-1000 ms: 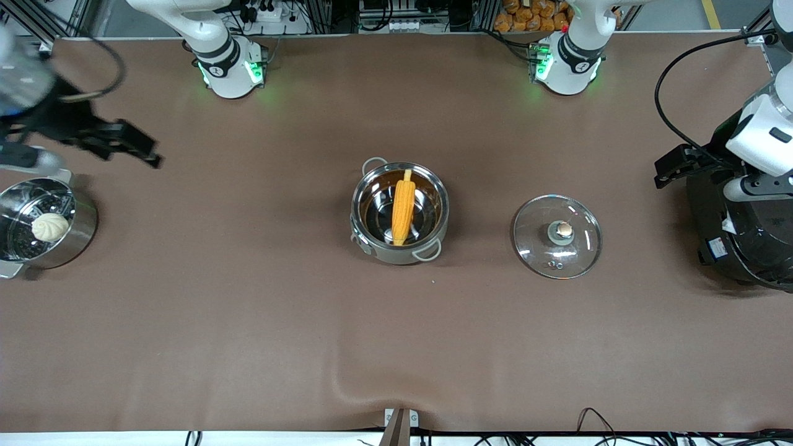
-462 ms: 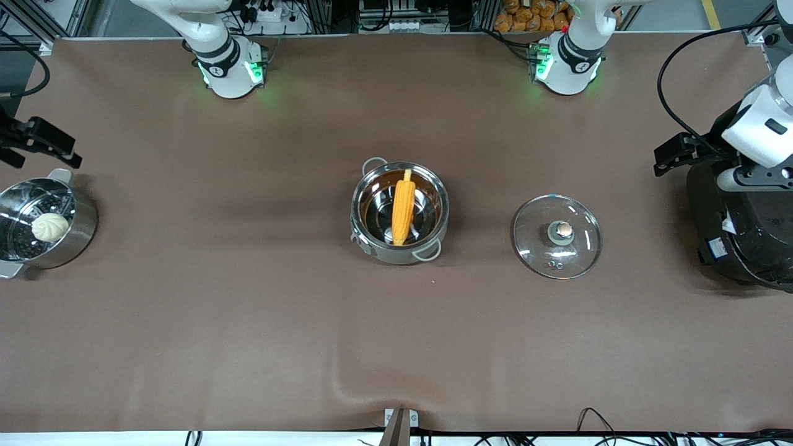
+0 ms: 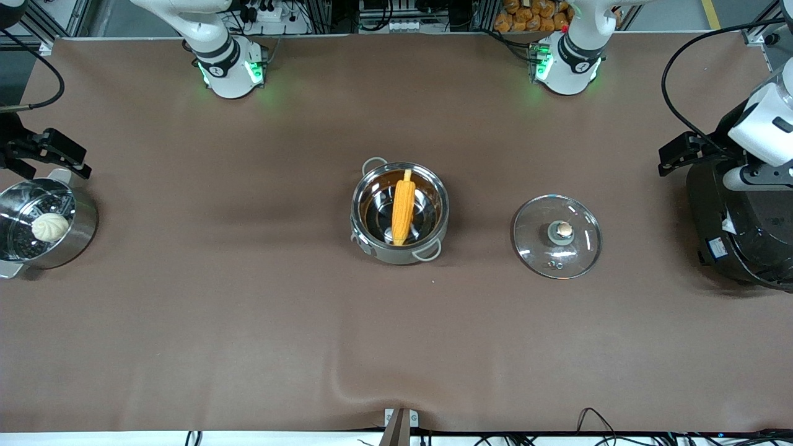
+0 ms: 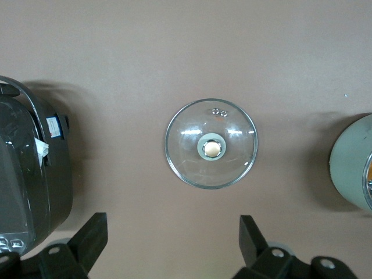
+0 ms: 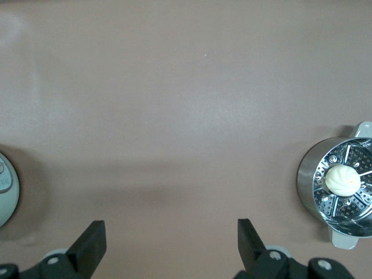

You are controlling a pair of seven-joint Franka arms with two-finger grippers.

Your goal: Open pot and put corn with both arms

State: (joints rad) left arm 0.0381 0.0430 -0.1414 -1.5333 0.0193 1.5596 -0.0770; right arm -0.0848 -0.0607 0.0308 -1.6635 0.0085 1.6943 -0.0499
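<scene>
As the table stands now, read from the front camera's edge toward the robots' bases:

Lid: clear glass with a tan knob, lying flat on the table, well apart from the pot and toward the left arm's end. The left wrist view shows it whole, with nothing touching it.

Pot: shiny steel, uncovered, at the middle of the table, its two loop handles free.

Corn: yellow-orange cob lying inside the pot, its pointed end resting toward the rim that faces the bases.

Steamer pot: second steel pot holding a white bun, at the right arm's end of the table; not part of the job.

Black cooker: at the left arm's end of the table, beside the lid.

Left gripper: up over the cooker's edge, fingers spread wide with nothing between them.

Right gripper: up beside the steamer pot's rim, fingers likewise spread and empty.

Step in hand: by my judgement both goals look met, lid off and corn in, and the arms are drawn out to the table's ends.

Next move: probably nothing beyond parking; if anything, each arm only needs to keep clear of the cooker and the steamer pot beneath it.
</scene>
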